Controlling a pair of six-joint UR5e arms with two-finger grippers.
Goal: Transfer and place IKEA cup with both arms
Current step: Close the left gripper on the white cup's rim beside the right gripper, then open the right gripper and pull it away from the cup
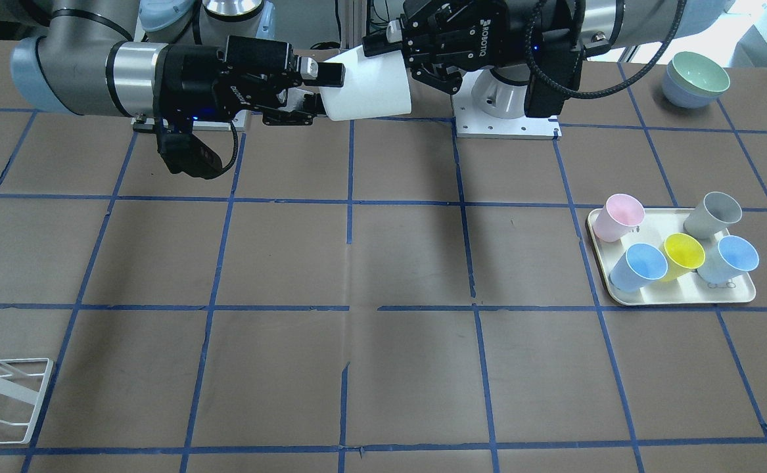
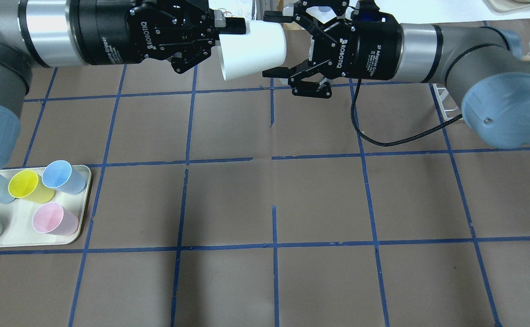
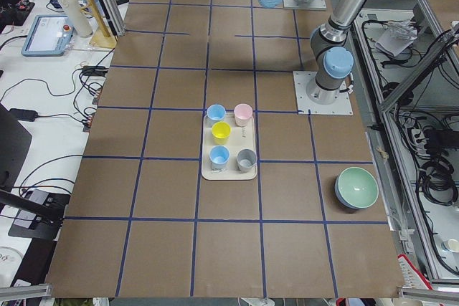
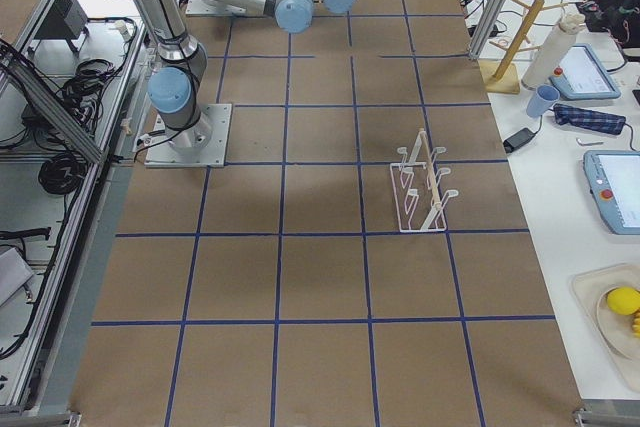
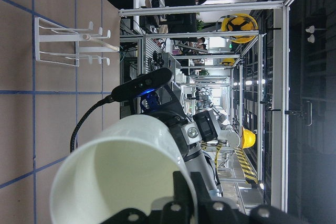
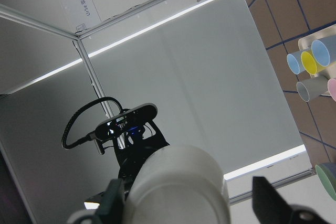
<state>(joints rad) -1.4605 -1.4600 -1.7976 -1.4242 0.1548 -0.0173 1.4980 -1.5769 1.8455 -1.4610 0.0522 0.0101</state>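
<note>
The white IKEA cup [image 2: 251,50] is held on its side in the air over the table's far middle, between my two grippers. My left gripper [image 2: 228,34] is shut on its wide rim, with one finger inside and one outside; the left wrist view shows the rim [image 5: 121,171] close up. My right gripper [image 2: 276,45] is open, and its two fingers straddle the cup's narrow base with a gap on at least one side. The right wrist view shows the base [image 6: 178,182] between the spread fingers [image 6: 268,203]. In the front view the cup [image 1: 367,85] hangs between the left gripper [image 1: 390,52] and the right gripper [image 1: 317,95].
A cream tray [image 1: 672,295] on my left side holds a pink cup [image 1: 616,217], a grey cup [image 1: 712,213], two blue cups and a yellow cup. Stacked bowls [image 1: 695,79] sit at the near edge on my left. A white wire rack [image 4: 420,192] stands on my right side.
</note>
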